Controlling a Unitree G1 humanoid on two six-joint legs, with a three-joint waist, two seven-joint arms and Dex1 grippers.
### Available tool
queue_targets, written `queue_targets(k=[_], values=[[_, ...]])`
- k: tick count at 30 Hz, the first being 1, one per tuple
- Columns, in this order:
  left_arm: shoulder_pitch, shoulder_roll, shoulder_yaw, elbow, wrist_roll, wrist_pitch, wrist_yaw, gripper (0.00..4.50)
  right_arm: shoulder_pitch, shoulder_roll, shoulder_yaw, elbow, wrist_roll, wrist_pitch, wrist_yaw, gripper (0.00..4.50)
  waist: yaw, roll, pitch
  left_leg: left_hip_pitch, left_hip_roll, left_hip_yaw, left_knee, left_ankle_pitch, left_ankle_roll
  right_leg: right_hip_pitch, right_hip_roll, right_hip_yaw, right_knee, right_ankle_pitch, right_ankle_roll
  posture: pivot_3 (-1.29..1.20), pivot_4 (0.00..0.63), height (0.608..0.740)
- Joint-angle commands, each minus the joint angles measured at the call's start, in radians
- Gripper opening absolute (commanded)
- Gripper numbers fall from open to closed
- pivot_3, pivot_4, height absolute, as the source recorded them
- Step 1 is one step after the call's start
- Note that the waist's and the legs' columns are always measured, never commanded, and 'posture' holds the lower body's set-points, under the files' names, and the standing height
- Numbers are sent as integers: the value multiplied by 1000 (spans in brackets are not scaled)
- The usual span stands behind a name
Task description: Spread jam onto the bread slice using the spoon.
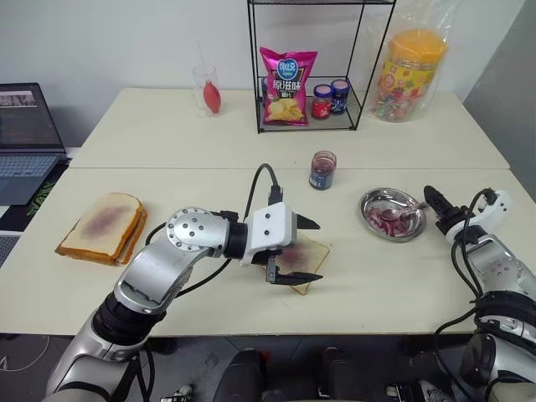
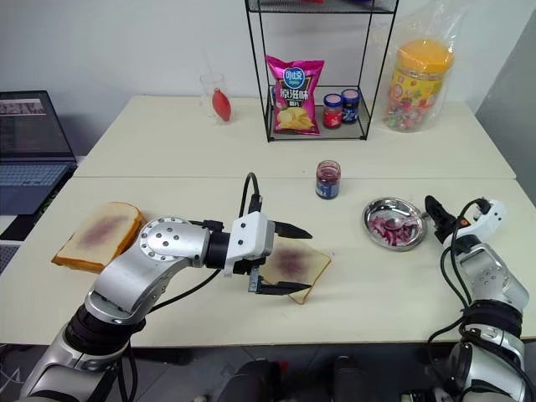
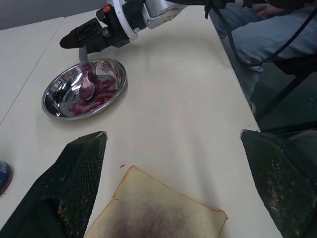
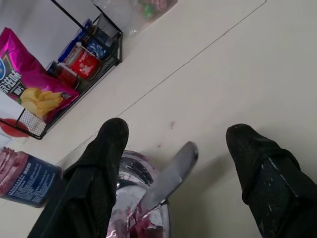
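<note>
The shiny metal spoon (image 3: 87,84) is lying in the round steel dish (image 1: 372,219), its bowl smeared purple, between the right gripper's (image 4: 176,136) parted rubbery fingers. The left gripper (image 2: 289,258) is standing spread well above the flat, jam-stained bread slice (image 2: 295,261). The glass jam jar (image 1: 322,170) is sitting nearby.

The cream table (image 1: 209,151) carries 1 bread slice (image 2: 295,265), the jam (image 1: 322,170), a steel dish (image 1: 392,214), a bread stack (image 1: 102,228) and a wire rack (image 1: 310,117).
</note>
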Motion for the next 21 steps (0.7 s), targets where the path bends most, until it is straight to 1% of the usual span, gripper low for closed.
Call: queue_targets(k=[1,4,7,12,19,21], values=[[-13,-5,2,-9,1,-14,5,4500,2,-9,-37,-46,48,43,-11,3527,0,0,0,0,0,0,0,0,0,0,0,0,0,0,0,0,150,740],[-15,-7,-1,-5,2,-17,3,4500,-8,3,-35,-42,77,102,-8,3527,-1,0,0,0,0,0,0,0,0,0,0,0,0,0,0,0,150,740],[-17,-7,-2,-4,4,-20,1,4500,-31,6,-27,-16,74,120,-16,3527,-1,0,0,0,0,0,0,0,0,0,0,0,0,0,0,0,150,740],[-19,-5,-3,2,8,-25,0,4500,-88,-3,-20,76,38,74,7,3527,-3,0,0,0,0,1,0,0,0,0,0,0,0,0,0,0,150,740],[-15,-2,-3,-6,9,-20,4,4500,-146,-21,-31,165,42,56,38,3527,-2,0,0,0,0,1,0,0,0,0,0,0,0,0,0,0,150,740],[-16,-2,-3,-6,10,-20,4,4500,-154,-26,-31,179,42,56,45,3527,-2,0,0,0,0,1,0,0,0,0,0,0,0,2,-3,0,150,740]])
